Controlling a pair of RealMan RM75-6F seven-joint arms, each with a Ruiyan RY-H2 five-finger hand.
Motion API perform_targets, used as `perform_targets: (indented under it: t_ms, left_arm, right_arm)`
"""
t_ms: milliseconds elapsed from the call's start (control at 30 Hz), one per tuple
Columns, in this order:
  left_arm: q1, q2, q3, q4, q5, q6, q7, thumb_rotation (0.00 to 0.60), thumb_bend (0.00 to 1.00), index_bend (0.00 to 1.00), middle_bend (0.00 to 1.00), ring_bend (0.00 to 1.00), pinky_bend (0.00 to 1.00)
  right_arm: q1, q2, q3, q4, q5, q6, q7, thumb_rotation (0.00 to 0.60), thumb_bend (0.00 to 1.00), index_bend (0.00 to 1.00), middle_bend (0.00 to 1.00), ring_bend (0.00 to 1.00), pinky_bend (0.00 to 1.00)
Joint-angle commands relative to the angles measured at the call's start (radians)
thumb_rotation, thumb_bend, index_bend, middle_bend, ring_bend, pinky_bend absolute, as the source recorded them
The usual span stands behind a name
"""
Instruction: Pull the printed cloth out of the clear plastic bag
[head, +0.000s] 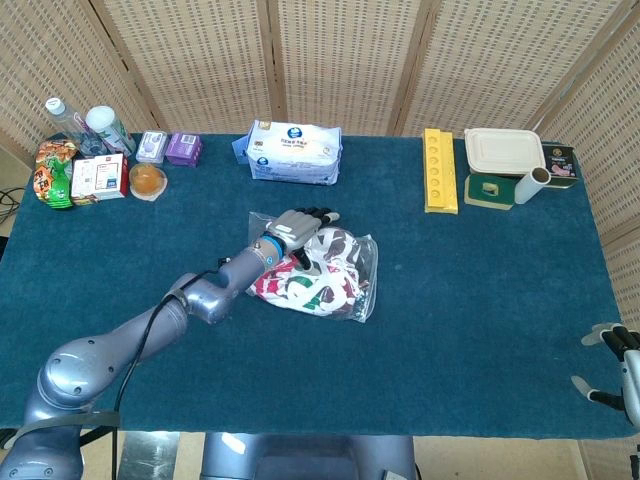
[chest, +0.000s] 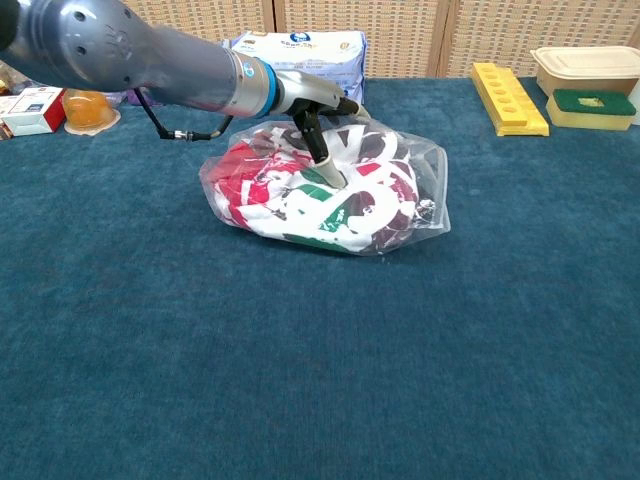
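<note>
From the head view, the clear plastic bag (head: 318, 274) lies mid-table, a little left of centre, with the printed cloth (head: 312, 270) still wholly inside it. The left hand (head: 296, 226) reaches over the far left part of the bag, fingers spread and stretched toward the right. The likely trouble: nothing pins the bag, so a tug on the cloth would probably drag the whole bag along, or the hand may only bunch film and cloth together. The right hand (head: 622, 362) sits at the near right corner of the table (head: 480, 300), well apart from the bag, fingers apart and holding nothing.

From the chest view, the left hand (chest: 318, 115) hovers over the top of the bag (chest: 425, 180), fingers open, and one fingertip (chest: 327, 173) presses down onto the film above the cloth (chest: 330, 195). It touches but grips nothing. I cannot tell where the bag's mouth is, so a blind grab could close on sealed plastic
</note>
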Motion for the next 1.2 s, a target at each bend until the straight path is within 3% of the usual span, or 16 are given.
perform_targets:
  t_ms: [33, 133, 233, 367, 467, 800, 967, 1200]
  left_arm:
    - [-0.024, -0.061, -0.018, 0.066, 0.043, -0.009, -0.035, 0.6, 0.0, 0.13, 0.08, 0.06, 0.25]
    - [-0.024, -0.084, -0.016, 0.093, 0.078, 0.005, -0.047, 0.6, 0.02, 0.26, 0.15, 0.13, 0.33]
    - [-0.023, -0.103, -0.015, 0.118, 0.103, 0.016, -0.066, 0.6, 0.1, 0.42, 0.25, 0.24, 0.43]
    - [-0.012, -0.137, -0.02, 0.149, 0.139, 0.1, -0.095, 0.6, 0.22, 0.64, 0.43, 0.42, 0.57]
    - [-0.004, -0.157, -0.018, 0.163, 0.166, 0.159, -0.128, 0.6, 0.27, 0.75, 0.52, 0.52, 0.65]
    - [0.023, -0.247, 0.009, 0.227, 0.269, 0.409, -0.3, 0.6, 0.45, 0.92, 0.67, 0.68, 0.79]
    - [0.068, -0.267, 0.048, 0.274, 0.353, 0.658, -0.424, 0.6, 0.45, 0.93, 0.67, 0.68, 0.8]
    - [0.135, -0.227, 0.156, 0.396, 0.498, 1.009, -0.597, 0.6, 0.43, 0.93, 0.67, 0.68, 0.79]
  right_arm:
    - [-0.001, 0.001, 0.002, -0.005, 0.005, -0.002, -0.005, 0.6, 0.11, 0.41, 0.33, 0.34, 0.32]
    - [0.0, 0.001, 0.005, -0.011, 0.007, -0.003, -0.008, 0.6, 0.11, 0.41, 0.33, 0.34, 0.32]
    - [0.001, 0.003, 0.007, -0.014, 0.005, -0.002, -0.008, 0.6, 0.11, 0.41, 0.33, 0.34, 0.32]
    - [-0.002, 0.002, 0.006, -0.012, 0.005, -0.001, -0.005, 0.6, 0.11, 0.41, 0.33, 0.34, 0.32]
    - [-0.006, 0.002, 0.007, -0.012, 0.003, 0.005, -0.003, 0.6, 0.11, 0.41, 0.33, 0.34, 0.32]
    - [-0.02, 0.005, 0.007, -0.019, -0.012, 0.031, 0.013, 0.6, 0.11, 0.41, 0.33, 0.34, 0.33]
    - [-0.024, 0.006, 0.005, -0.018, -0.027, 0.039, 0.009, 0.6, 0.11, 0.41, 0.33, 0.34, 0.33]
    - [-0.006, -0.008, 0.006, -0.01, -0.055, 0.024, 0.007, 0.6, 0.11, 0.41, 0.33, 0.34, 0.36]
